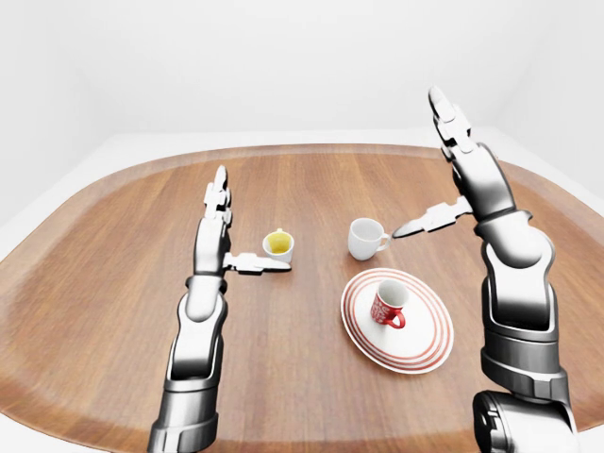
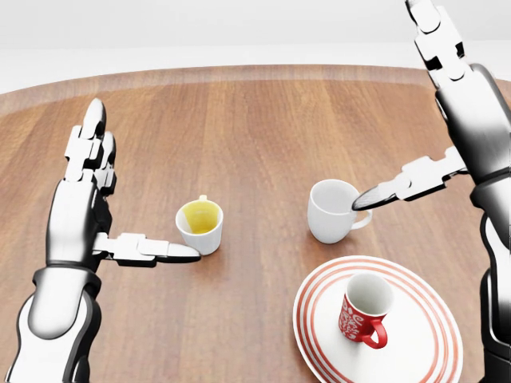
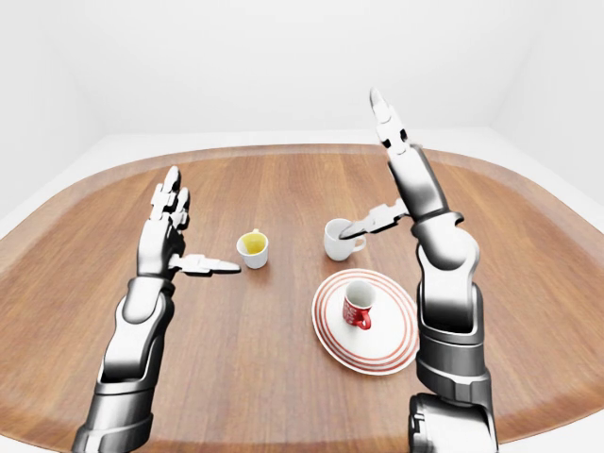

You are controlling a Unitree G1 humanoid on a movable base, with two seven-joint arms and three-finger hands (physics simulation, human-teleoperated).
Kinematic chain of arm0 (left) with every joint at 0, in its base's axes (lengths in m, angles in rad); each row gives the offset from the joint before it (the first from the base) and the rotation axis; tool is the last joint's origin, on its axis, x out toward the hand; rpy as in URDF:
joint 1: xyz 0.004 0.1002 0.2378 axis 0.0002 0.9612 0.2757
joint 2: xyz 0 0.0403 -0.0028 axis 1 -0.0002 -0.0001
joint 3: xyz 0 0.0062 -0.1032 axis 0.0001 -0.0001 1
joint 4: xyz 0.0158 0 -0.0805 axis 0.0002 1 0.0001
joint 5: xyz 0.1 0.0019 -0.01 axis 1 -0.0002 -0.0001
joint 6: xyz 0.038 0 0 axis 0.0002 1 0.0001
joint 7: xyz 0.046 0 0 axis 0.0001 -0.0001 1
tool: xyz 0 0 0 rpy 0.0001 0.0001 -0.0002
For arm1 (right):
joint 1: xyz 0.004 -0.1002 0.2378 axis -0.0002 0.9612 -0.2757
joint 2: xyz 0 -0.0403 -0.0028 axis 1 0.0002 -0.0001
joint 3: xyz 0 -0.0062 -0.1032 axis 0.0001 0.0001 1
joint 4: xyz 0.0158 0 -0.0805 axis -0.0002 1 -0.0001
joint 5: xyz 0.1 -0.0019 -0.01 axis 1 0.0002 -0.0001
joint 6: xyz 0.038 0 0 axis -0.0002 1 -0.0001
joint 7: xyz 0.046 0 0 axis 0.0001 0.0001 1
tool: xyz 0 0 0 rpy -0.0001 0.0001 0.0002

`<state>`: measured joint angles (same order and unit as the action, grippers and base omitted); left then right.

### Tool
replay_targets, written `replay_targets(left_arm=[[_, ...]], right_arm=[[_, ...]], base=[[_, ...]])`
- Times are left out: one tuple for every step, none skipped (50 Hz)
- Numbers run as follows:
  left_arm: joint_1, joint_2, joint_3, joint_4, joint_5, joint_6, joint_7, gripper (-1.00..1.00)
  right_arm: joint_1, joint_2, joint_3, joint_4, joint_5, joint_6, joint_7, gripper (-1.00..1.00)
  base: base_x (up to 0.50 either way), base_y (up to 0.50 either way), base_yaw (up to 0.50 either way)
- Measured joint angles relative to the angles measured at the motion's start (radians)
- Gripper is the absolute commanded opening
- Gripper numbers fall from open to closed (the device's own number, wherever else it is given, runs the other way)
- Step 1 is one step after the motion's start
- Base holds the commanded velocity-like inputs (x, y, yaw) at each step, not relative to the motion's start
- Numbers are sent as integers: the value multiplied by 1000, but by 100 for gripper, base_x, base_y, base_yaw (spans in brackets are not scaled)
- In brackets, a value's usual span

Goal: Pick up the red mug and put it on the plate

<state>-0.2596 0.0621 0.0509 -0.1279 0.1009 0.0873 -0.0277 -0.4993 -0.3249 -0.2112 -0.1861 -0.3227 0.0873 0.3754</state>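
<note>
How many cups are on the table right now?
3. The red mug stands upright on the striped plate; the white mug is just above the plate; the yellow-lined cup sits left of it. None looks hidden.

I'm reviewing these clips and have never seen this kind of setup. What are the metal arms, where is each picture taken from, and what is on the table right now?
These are simulator renders, not real photos. The metal arms belong to a humanoid robot with three-finger hands, steered by a person. All three pictures come from cameras on its head, looking out over its own arms: one head view, and a left-eye and right-eye pair showing nearly the same scene from farther off.

On the round wooden table stand three cups. The red mug sits upright on the red-striped plate. Above it in the head view is a white mug, and to the left a small white cup with a yellow inside.

Neither hand holds anything. The left hand is open beside the yellow cup; the right hand is open, raised above the plate.
</note>
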Motion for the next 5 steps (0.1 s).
replay_targets(left_arm=[[0, 0, 0, -8, 0, 0, -1, 100], [0, 0, 0, -16, 0, 0, -1, 100], [0, 0, 0, -25, 0, 0, -2, 100], [1, 0, 0, -34, 0, 0, -3, 100], [1, 0, 0, -43, 0, 0, -4, 100]], right_arm=[[-6, -4, -4, -13, 7, 0, -2, 100], [-11, -8, -7, -25, 14, 0, -3, 100], [-17, -12, -10, -37, 22, 0, -5, 100], [-22, -16, -14, -50, 29, 0, -7, 100], [-27, -20, -17, -62, 36, 0, -9, 100]], base=[[0, 0, 0], [0, 0, 0], [0, 0, 0], [0, 0, 0], [0, 0, 0]])
